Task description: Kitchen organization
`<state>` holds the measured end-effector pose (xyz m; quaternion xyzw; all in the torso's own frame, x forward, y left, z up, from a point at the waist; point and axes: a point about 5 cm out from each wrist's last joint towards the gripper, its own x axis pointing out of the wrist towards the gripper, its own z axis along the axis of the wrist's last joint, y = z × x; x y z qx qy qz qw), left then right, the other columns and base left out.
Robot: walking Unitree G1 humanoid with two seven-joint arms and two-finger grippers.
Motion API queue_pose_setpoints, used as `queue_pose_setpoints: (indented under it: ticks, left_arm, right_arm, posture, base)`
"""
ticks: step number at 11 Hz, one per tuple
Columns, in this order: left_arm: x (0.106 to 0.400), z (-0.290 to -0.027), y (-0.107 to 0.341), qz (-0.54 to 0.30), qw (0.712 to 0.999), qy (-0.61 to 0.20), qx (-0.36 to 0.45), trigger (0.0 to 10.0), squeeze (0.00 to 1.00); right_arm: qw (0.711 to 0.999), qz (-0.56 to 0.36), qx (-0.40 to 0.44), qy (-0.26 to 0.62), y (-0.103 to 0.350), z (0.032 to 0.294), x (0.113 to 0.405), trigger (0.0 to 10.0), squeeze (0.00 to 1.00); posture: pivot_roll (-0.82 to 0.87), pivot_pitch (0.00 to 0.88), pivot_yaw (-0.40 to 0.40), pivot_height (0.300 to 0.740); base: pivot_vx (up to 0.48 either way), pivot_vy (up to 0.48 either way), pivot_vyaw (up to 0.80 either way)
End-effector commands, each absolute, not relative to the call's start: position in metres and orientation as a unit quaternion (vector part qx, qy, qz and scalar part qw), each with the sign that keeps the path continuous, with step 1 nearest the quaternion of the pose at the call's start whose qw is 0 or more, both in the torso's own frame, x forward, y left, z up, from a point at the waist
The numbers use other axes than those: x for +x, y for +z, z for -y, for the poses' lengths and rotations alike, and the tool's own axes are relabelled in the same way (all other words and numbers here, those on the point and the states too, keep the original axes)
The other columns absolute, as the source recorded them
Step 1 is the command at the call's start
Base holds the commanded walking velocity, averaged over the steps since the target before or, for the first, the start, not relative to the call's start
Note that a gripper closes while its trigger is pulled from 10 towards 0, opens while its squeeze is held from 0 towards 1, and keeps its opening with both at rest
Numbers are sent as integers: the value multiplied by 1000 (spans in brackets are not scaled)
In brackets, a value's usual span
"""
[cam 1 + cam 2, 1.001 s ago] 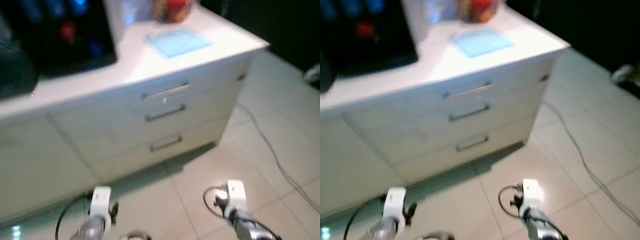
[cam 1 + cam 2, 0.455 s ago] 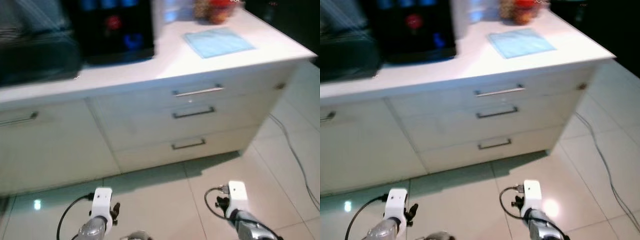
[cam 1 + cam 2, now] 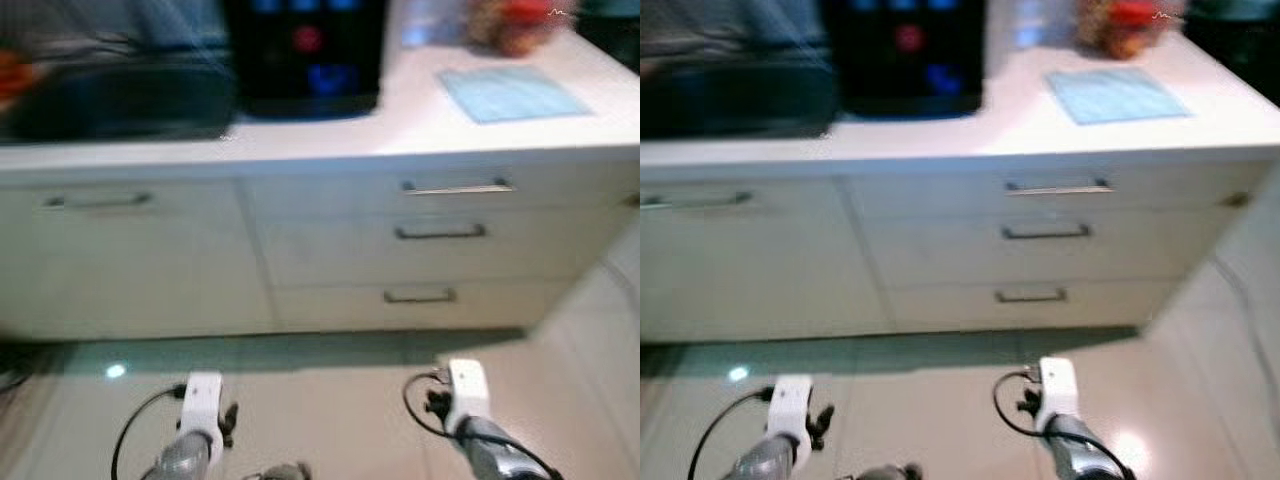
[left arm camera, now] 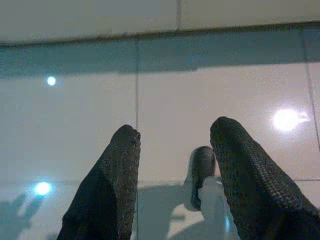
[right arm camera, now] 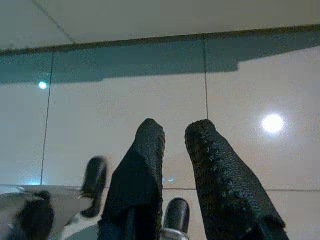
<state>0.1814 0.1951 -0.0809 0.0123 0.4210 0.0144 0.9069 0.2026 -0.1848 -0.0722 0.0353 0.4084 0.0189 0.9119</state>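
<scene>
We face the white surface (image 3: 420, 125) with its drawers (image 3: 440, 232). Our left end effector (image 4: 175, 150) is wide open, our right end effector (image 5: 175, 145) nearly closed; both hold nothing. We should step close slowly, then reach.

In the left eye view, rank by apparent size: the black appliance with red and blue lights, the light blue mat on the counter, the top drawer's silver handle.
1. Black appliance with red and blue lights, cut off by the frame's top edge.
2. Light blue mat, clearly smaller.
3. Top drawer's silver handle, a thin bar.
The picture is blurred, but the order is plain.
</scene>
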Motion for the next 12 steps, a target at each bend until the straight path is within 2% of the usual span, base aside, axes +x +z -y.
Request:
queue_pose_setpoints:
  ticks: [1,5,8,12]
  left_arm:
    - [184,-199,-79,-418,908,17,20,10000,0]
    - [187,-197,-78,-412,911,15,22,10000,0]
    - [192,-195,-75,-402,915,19,15,10000,0]
    - [189,-195,-78,-415,910,22,15,10000,0]
  right_arm:
    - [912,-407,37,33,-71,178,206,10000,0]
    - [916,-398,39,36,-69,177,210,10000,0]
    - [919,-391,48,28,-66,179,215,10000,0]
    - [918,-393,51,24,-67,179,212,10000,0]
  posture:
    - [44,5,40,740]
    - [43,9,39,740]
    - [41,14,38,740]
    - [49,15,35,740]
  base:
    - [0,0,800]
    - [0,0,759]
    - [0,0,0]
    - [0,434,0]
